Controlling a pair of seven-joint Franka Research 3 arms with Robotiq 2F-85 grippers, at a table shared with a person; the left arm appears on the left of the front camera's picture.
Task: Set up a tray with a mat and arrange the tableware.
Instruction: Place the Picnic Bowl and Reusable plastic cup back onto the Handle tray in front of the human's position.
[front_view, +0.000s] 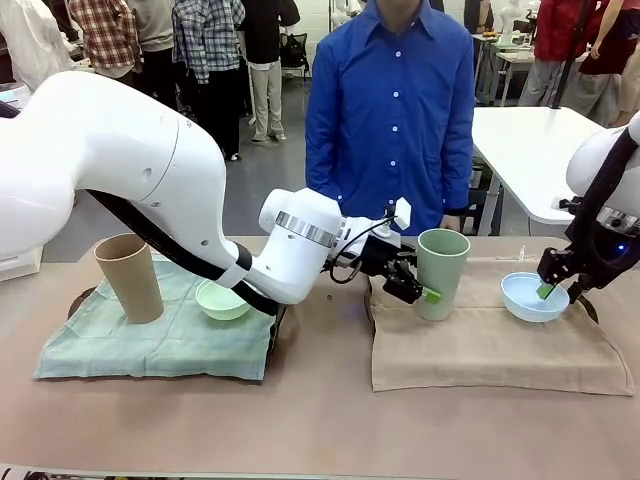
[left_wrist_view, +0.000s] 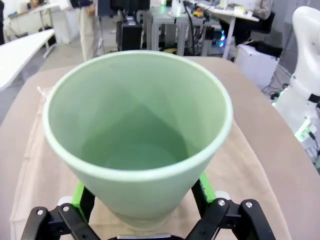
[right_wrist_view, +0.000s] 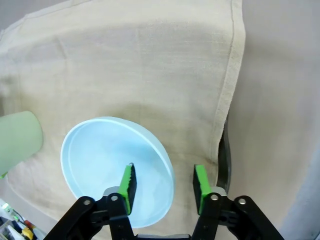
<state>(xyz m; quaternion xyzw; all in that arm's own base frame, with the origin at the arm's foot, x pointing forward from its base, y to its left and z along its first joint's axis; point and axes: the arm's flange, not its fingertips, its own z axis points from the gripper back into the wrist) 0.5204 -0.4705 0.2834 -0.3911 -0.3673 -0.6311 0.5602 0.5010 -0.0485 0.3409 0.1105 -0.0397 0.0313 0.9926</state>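
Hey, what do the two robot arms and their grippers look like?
Both arms are glossy white with rounded joints; the left arm has a silver ring at the wrist and a black cable along it. Each gripper, left and right, is black with bright green finger pads and silver screws.

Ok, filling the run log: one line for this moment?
left claw: open around sage green cup | right claw: open, straddling light blue bowl rim
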